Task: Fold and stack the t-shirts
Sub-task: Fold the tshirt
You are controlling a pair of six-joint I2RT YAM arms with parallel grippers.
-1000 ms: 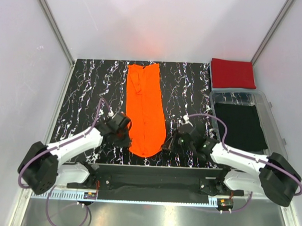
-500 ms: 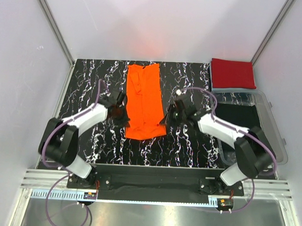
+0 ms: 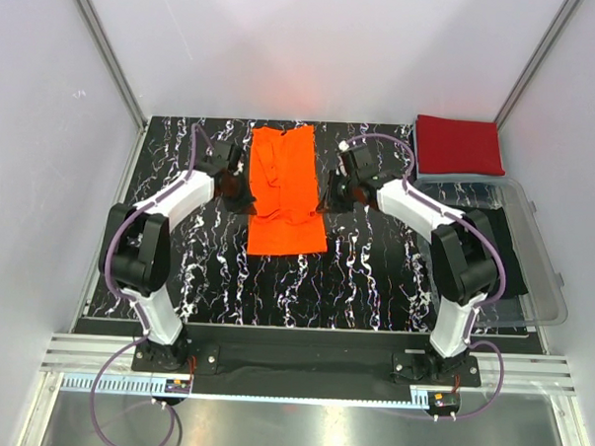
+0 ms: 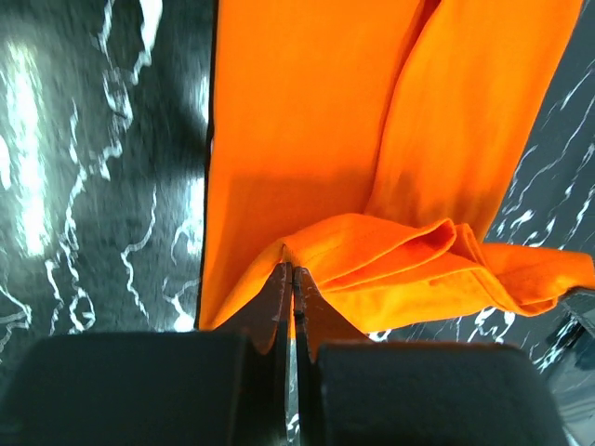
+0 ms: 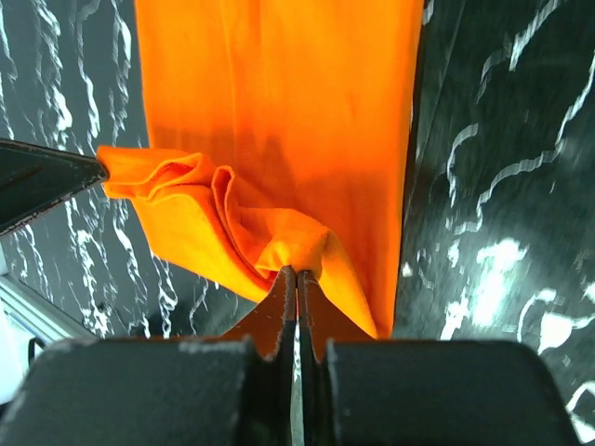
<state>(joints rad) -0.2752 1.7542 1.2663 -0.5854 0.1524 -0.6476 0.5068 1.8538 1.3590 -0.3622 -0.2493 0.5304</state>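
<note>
Bright orange soft cloth t-shirt (image 3: 285, 173) lies as a long narrow strip down the middle of the black white-veined marble-look table (image 3: 369, 276), long axis running near-to-far. Its near part is doubled back over itself, w/ the fold line at the near end and a bunched, wrinkled hem stretched btwn the two grippers.

Left gripper (image 3: 241, 195) is at the strip's left edge, fingers pressed together on the hem corner. In the left wrist view the tips (image 4: 290, 286) show no gap and orange cloth (image 4: 390, 265) puckers out from them toward the right.

Right gripper (image 3: 328, 198) is at the strip's right edge, level w/ the left one and likewise clamped on cloth. In the right wrist view the closed tips (image 5: 297, 283) pinch a gathered knot of orange fabric (image 5: 232, 218), folds trailing off left, flat layer underneath. Both arms reach far out over the table, one on each side of the tee.

Deep red folded cloth t-shirt (image 3: 459, 144) sits as a neat rectangle in the far right corner, well apart from both grippers and just beyond the far end of the clear plastic rectangular bin (image 3: 556, 294).

The bin stands on the right side of the table. Inside lies a flat black cloth (image 3: 511, 254), partly hidden by the right arm.
</note>
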